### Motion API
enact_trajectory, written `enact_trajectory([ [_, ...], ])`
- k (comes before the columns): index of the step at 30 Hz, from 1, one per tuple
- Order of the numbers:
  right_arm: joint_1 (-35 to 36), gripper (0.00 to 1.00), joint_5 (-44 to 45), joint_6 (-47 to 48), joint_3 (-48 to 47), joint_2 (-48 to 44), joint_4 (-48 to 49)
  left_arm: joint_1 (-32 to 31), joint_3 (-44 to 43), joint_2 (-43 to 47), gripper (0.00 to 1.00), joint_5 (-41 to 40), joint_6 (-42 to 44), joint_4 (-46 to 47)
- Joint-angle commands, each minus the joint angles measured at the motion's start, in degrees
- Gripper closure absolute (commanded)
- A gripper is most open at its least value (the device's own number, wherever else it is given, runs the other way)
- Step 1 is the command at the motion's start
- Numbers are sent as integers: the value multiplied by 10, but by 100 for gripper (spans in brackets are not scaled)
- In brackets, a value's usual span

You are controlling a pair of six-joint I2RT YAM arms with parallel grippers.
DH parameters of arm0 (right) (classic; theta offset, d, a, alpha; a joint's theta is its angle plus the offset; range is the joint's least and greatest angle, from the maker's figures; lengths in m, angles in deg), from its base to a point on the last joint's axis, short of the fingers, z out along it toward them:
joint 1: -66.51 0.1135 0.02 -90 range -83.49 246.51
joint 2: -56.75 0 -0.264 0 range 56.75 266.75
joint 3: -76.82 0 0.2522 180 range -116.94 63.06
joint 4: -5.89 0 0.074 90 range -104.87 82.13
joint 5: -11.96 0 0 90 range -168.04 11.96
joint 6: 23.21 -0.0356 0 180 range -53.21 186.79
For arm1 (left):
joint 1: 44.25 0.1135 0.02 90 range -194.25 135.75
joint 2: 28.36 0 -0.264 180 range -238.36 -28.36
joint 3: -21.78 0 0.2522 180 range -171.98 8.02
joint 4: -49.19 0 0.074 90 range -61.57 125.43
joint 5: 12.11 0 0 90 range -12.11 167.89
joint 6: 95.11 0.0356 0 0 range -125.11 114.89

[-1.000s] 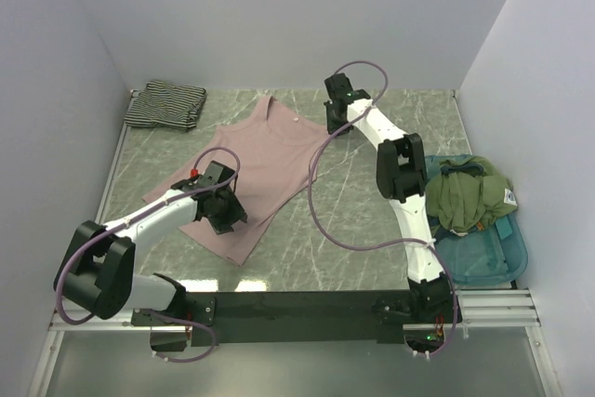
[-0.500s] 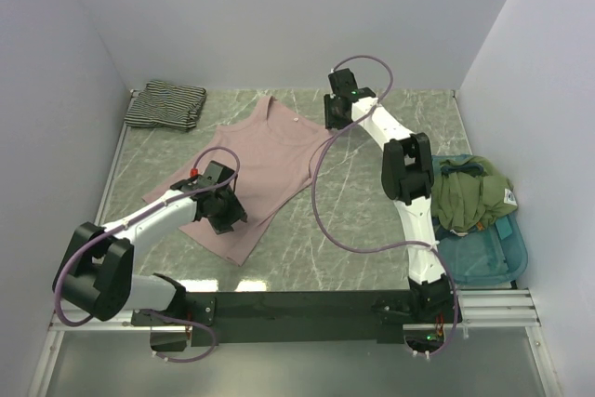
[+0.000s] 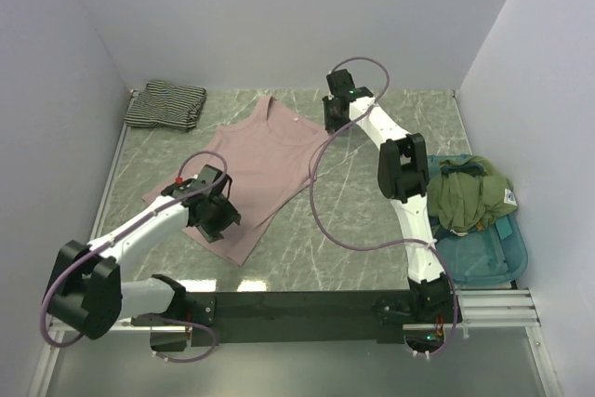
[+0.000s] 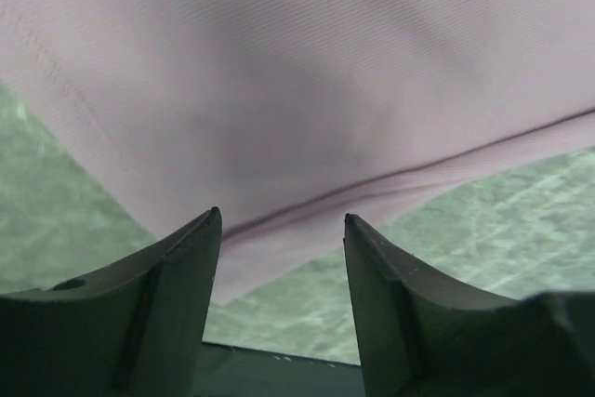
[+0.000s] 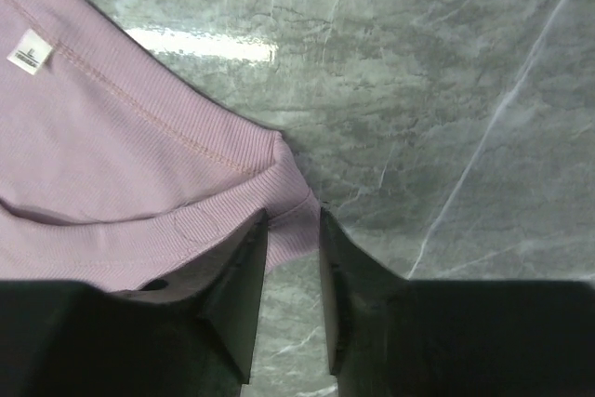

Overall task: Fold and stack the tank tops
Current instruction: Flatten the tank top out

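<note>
**A:** Where has the pink tank top [image 3: 270, 160] got to?

**B:** It's spread flat on the marbled table [image 3: 372, 197], a bit toward 9 o'clock of the middle. The neck points to 12 and the hem runs down toward 7.

**A:** And the striped tank top [image 3: 165, 105]?

**B:** That one is folded into a small bundle in the far corner at about 10 o'clock. It's well apart from the pink one, and neither arm is near it.

**A:** What's the left gripper [image 3: 223, 223] doing?

**B:** It's low over the pink top's hem, at the 7 o'clock end. From its own camera the fingers [image 4: 177, 295] stand wide apart. The hem edge runs across the gap between them, and they aren't gripping any cloth.

**A:** And the right gripper [image 3: 333, 125]?

**B:** It's up at the 1 o'clock corner, on the end of a shoulder strap. Its fingers [image 5: 237, 276] are drawn in narrow with the strap's end lying in the slot. There's a gap showing between them, so I wouldn't call it a pinch. A little white label [image 5: 28, 51] shows inside the neckline, toward 10 in that view.

**A:** Anything else on the table?

**B:** There's a teal tray [image 3: 497, 262] at 4 o'clock by the right arm's base, with a crumpled green cloth [image 3: 469, 191] heaped in it.
</note>
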Motion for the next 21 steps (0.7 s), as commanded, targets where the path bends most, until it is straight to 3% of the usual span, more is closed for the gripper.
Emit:
enact_trajectory([
  [1, -2, 68, -4, -4, -25, 13, -10, -3, 17, 40, 41, 15, -87, -27],
  [10, -2, 86, -3, -10, -8, 8, 0, -7, 41, 76, 45, 42, -146, -36],
  [21, -4, 99, 2, -19, 11, -8, 11, -12, 58, 89, 34, 92, -185, -27],
])
